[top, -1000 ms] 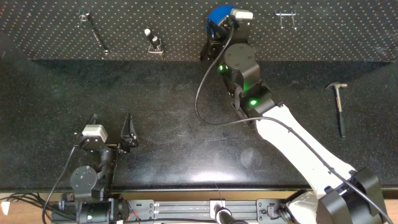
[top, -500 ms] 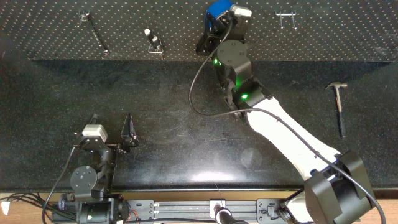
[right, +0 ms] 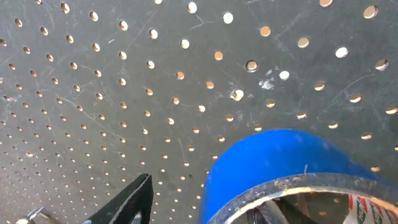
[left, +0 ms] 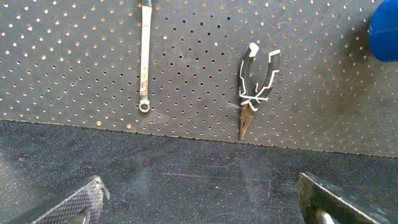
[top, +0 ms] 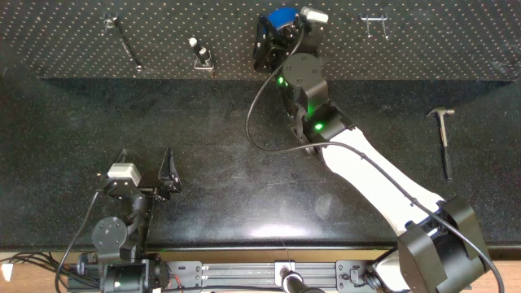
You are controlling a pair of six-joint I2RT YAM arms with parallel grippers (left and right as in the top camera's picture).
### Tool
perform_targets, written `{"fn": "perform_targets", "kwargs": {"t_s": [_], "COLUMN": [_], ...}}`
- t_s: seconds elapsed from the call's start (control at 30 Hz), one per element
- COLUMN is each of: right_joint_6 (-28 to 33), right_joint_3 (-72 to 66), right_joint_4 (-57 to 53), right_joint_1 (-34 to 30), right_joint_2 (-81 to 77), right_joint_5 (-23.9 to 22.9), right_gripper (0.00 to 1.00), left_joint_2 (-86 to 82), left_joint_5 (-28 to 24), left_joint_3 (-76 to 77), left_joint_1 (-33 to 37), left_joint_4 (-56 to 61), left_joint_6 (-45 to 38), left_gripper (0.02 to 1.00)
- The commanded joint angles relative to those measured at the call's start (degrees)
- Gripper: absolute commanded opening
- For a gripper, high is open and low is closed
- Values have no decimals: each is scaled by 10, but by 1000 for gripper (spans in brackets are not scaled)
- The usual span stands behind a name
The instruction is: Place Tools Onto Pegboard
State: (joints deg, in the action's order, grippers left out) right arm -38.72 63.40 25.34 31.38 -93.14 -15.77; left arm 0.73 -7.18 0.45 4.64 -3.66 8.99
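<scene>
Dark counter (top: 212,130) with a hammer (top: 444,138) lying on it at the right, head toward the far side. Along the far edge, a pegboard (top: 228,32) bearing a wrench (top: 126,41) and pliers (top: 200,53) at left and a metal hook (top: 374,24) at right.

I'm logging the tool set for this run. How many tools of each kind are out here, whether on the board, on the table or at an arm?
Wrench: 1, hung on the pegboard
Pliers: 1, hung on the pegboard
Blue tape roll: 1, up by the pegboard
Hammer: 1, lying on the table
Total: 4
</scene>
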Motion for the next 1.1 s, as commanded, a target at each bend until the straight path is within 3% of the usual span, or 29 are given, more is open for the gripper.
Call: {"fn": "perform_targets", "kwargs": {"t_s": [0.03,0.07,0.3,0.4,0.5,0.57,0.7,0.77,0.83,0.9,0.93,0.97,1.03,1.07,1.1], "right_joint_6": [-3,-14,-52,-67,-78,-100,-106,-105,-96,-21,72,126,168,241,329], "right_joint_3": [15,15,82,83,83,83,83,83,83,83,83,82,82,82,82], "right_joint_4": [5,5,-155,-159,-164,-200,-294,-421,-622,-800,-881,-929,-891,-876,-883], "right_joint_1": [5,5,3,3,3,2,-8,-27,-79,-172,-248,-353,-451,-494,-522], "right_joint_2": [0,2,14,14,19,38,78,109,146,167,169,155,116,85,57], "right_joint_5": [13,35,49,57,108,163,225,230,229,224,216,164,44,31,32], "right_gripper": [494,496,470,441,441,439,439,439,439,446,704,930,958,1000,976], "left_joint_2": [-5,-5,-5,-5,-5,-5,-5,-5,-5,-5,-5,-5,-5,-5,-5], "left_joint_5": [-10,-10,-10,-10,-10,-10,-10,-10,-10,-10,-10,-10,-10,-10,-10], "left_joint_3": [-1,-1,-1,-1,-1,-1,-1,-1,-1,-1,-1,-1,-1,-1,-1], "left_joint_1": [1,1,1,1,1,1,1,1,1,1,1,1,1,1,1], "left_joint_4": [-2,-2,-2,-2,-2,-2,-2,-2,-2,-2,-2,-2,-2,-2,-2], "left_joint_6": [-7,-7,-7,-7,-7,-7,-7,-7,-7,-7,-7,-7,-7,-7,-7], "left_gripper": [993,993,993,993,993,993,993,993,993,993,996,993,993,993,993]}}
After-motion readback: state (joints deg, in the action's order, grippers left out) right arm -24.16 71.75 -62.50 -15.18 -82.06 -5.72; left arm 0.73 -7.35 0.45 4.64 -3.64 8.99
